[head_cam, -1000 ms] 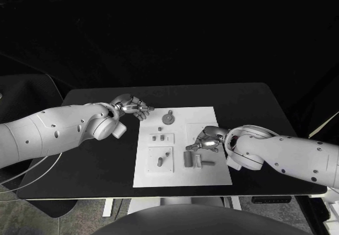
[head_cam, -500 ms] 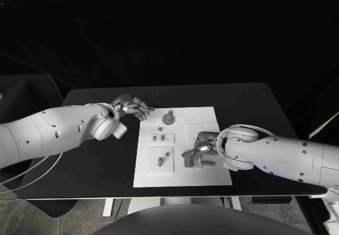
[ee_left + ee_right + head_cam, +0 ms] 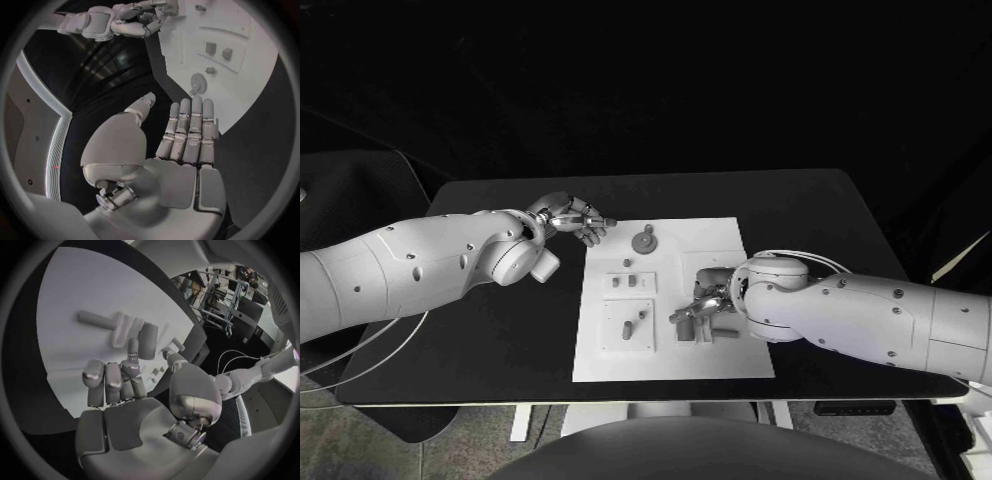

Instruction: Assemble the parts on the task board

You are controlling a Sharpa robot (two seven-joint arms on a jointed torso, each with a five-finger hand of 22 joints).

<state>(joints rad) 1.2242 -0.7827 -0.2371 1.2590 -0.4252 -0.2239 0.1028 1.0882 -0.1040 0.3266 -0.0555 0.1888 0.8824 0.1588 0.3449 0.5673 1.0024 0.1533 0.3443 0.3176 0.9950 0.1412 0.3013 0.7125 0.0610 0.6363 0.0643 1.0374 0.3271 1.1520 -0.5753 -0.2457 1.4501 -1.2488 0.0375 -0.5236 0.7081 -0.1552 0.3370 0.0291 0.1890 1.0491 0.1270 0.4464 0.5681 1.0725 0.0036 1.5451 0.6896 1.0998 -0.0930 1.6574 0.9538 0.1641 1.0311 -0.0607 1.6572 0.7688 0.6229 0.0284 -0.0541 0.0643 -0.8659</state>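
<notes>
Right hand (image 3: 708, 306) over grey parts (image 3: 694, 325) (fingers curled)

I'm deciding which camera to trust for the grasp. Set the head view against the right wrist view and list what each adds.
Head view alone: the whole task board on the black table, and the left hand off the board's far left corner. Right wrist view alone: the right hand's palm and fingertips up close, reaching the grey parts. Both: the right hand over those parts; neither settles whether it grips one.
</notes>
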